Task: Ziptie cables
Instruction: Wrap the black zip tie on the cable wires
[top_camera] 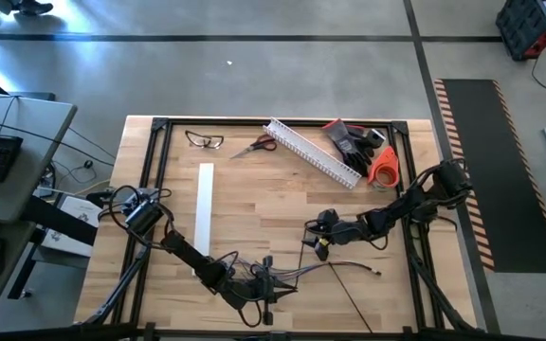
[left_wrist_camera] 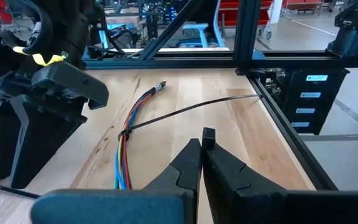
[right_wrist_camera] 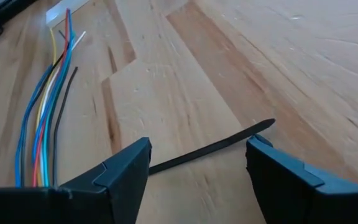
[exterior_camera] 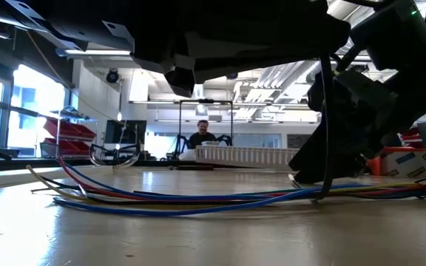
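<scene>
While left claw clenched empty, right claw spread astride ziptie, beside cables.

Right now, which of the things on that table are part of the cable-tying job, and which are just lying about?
Part of the job:
- cables
- ziptie looped round them, tail lying between the right claw's open fingers
- left claw, shut, near the bundle

Just lying about:
- glasses
- scissors
- white slotted channel
- flat white strip
- orange tape roll
</scene>
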Available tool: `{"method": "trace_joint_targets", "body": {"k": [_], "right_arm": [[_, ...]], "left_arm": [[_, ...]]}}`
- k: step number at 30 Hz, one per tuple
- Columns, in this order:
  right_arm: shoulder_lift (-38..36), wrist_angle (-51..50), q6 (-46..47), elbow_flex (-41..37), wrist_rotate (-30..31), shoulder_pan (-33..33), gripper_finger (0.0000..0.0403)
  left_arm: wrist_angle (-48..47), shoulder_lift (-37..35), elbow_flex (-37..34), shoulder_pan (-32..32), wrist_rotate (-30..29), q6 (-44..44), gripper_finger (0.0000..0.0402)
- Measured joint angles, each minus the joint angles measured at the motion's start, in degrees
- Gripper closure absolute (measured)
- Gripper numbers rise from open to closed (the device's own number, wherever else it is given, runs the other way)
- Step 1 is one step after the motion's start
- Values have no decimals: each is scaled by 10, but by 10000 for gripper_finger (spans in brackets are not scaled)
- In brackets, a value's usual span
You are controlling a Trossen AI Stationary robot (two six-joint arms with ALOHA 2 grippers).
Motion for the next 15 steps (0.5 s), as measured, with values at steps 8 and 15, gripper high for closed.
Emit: {"method": "trace_joint_targets", "body": {"k": [8, 15], "right_arm": [[1, 31, -34, 1, -24, -3, 170], [23, 14, -59, 38, -13, -3, 182]], "left_arm": [[0, 0, 0, 2, 2, 0, 401], [0, 0, 0, 2, 5, -1, 402]]}}
